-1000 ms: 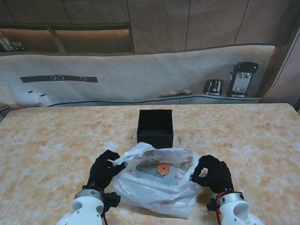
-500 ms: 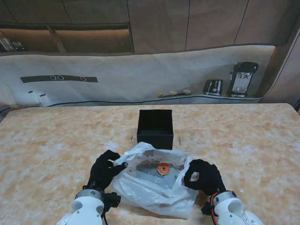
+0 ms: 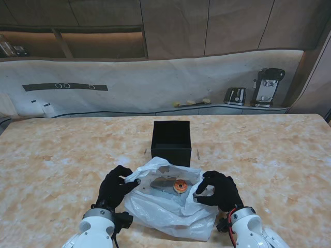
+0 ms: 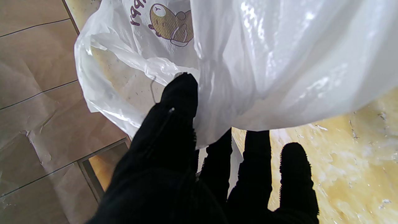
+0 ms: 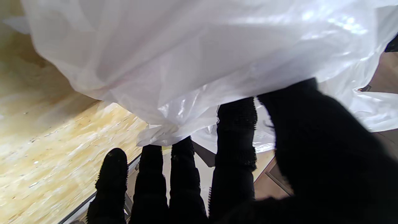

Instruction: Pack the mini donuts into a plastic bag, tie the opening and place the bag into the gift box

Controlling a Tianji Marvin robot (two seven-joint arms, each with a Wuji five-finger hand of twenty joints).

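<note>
**Holding the bag mouth from both sides**

Gripping the white plastic bag [image 3: 170,204] at its two edges, we keep it on the marble desk [image 3: 62,155] just nearer to us than the black gift box [image 3: 171,140], which stands open and upright. Our left hand [image 3: 118,187] pinches the bag's left rim, its thumb pressed on the film with the other fingers [image 4: 258,161] curled behind it. Our right hand [image 3: 220,190] closes on the right rim, fingers [image 5: 236,130] bent into the plastic. One mini donut [image 3: 180,186] lies inside the bag near its mouth, visible through the opening between our hands.
</note>
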